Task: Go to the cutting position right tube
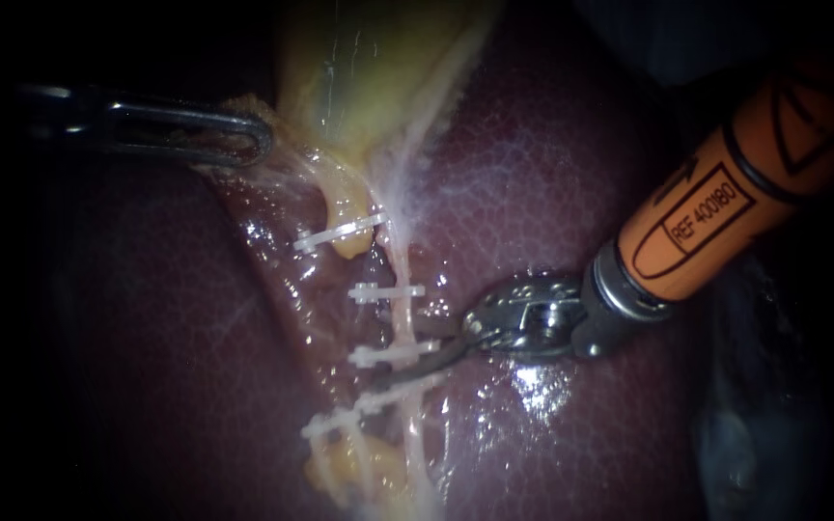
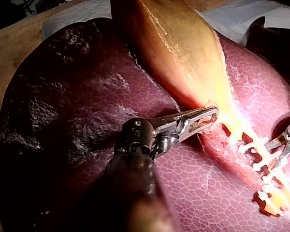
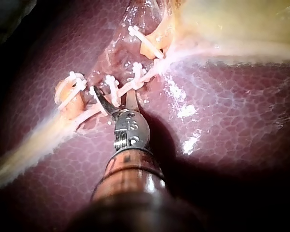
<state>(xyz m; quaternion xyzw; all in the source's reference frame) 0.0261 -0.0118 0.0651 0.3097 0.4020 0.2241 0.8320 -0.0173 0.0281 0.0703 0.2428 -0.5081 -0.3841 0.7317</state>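
Note:
The pale right tube (image 1: 401, 323) runs down over the liver (image 1: 552, 193) and carries white clips (image 1: 386, 291). My right instrument (image 1: 415, 359) comes in from the upper right on an orange shaft. Its blades stand open astride the tube, with a clip (image 1: 393, 354) between them. In the right wrist view the open blades (image 3: 116, 100) flank a clip (image 3: 111, 87) on the tube (image 3: 147, 72). My left instrument (image 1: 248, 140) is shut on tissue at the neck of the yellow gallbladder (image 1: 378, 68). The left wrist view shows those jaws (image 2: 200, 118) at the gallbladder's edge (image 2: 183, 53).
A left tube with yellow fat (image 1: 345, 207) carries its own clip (image 1: 340, 233). More clips (image 1: 354, 417) and fat lie lower down. Dark liver surrounds the field. In the left wrist view my right instrument (image 2: 280, 150) sits beside the clipped tubes (image 2: 258, 162).

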